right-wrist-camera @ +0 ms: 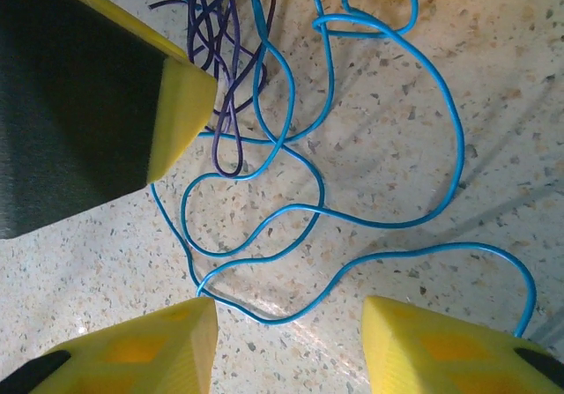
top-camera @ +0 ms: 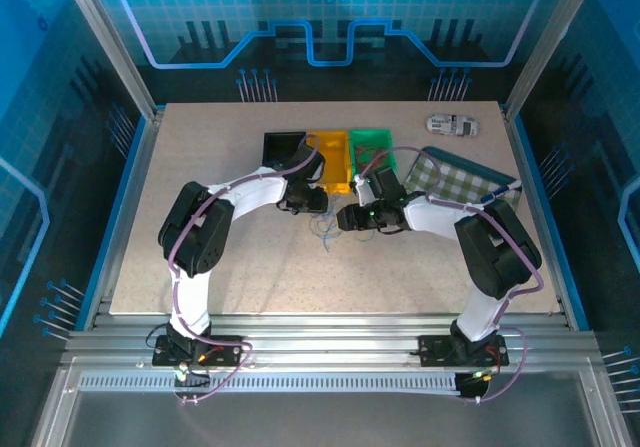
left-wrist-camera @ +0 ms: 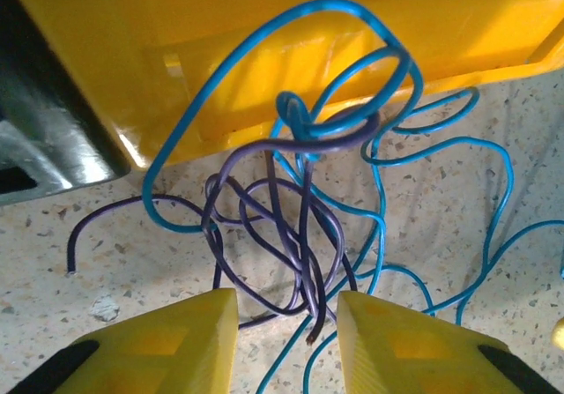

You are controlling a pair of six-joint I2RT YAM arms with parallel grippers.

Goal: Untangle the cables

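Loose tangle of blue and purple cables [top-camera: 325, 229] near the middle of the table [top-camera: 230, 277], just on the near side of the yellow bin [top-camera: 333, 162]. Left gripper [left-wrist-camera: 280, 328] low over it, jaws apart around the purple ones, not clamped. Right gripper [right-wrist-camera: 284, 332] alongside, jaws apart over a loop of the blue one

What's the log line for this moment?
cables: purple cable, blue cable tangled on table by yellow bin | left gripper: open, straddling purple strands | right gripper: open above blue loop | held: nothing
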